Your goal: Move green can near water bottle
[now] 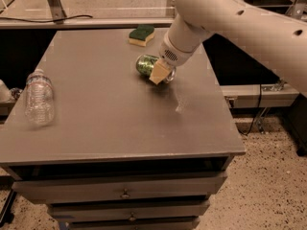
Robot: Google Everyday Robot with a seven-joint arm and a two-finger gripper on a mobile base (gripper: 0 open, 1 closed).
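Observation:
The green can (145,63) lies on its side on the grey table (110,114), at the far right of the middle, with its silver end partly hidden by the arm. My gripper (161,73) is right at the can's right end, and its tan tip overlaps the can. The water bottle (38,97) lies on its side near the table's left edge, cap pointing away, far from the can and from the gripper.
A green-and-yellow sponge (142,34) lies at the table's far edge, just behind the can. My large white arm (240,23) reaches in from the upper right. Drawers (124,193) sit below the table front. The speckled floor lies to the right.

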